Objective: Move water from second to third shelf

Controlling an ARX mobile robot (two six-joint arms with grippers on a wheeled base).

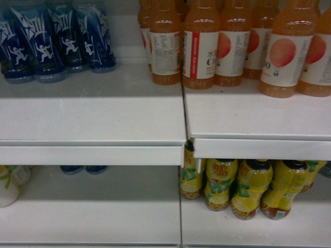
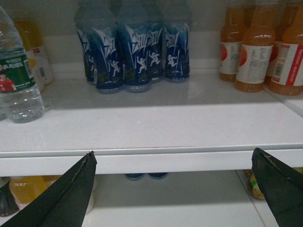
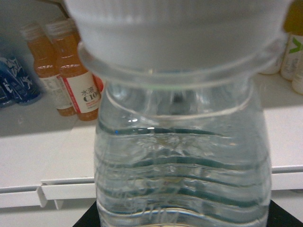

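Observation:
A clear ribbed water bottle (image 3: 182, 156) with a white cap fills the right wrist view. My right gripper (image 3: 182, 221) is shut on its lower body, and only the black finger (image 3: 85, 221) corners show at the bottom edge. Another water bottle (image 2: 16, 80) with a green label stands on the white shelf (image 2: 156, 127) at the far left of the left wrist view. My left gripper (image 2: 174, 153) is open and empty, level with that shelf's front lip. Neither gripper nor any water bottle shows in the head view.
Blue bottles (image 1: 51, 41) stand at the back left of the upper shelf (image 1: 93, 113) and orange drink bottles (image 1: 232, 46) at the right. Yellow bottles (image 1: 248, 188) lean on the lower shelf at the right. A white drink bottle (image 1: 9, 186) sits lower left.

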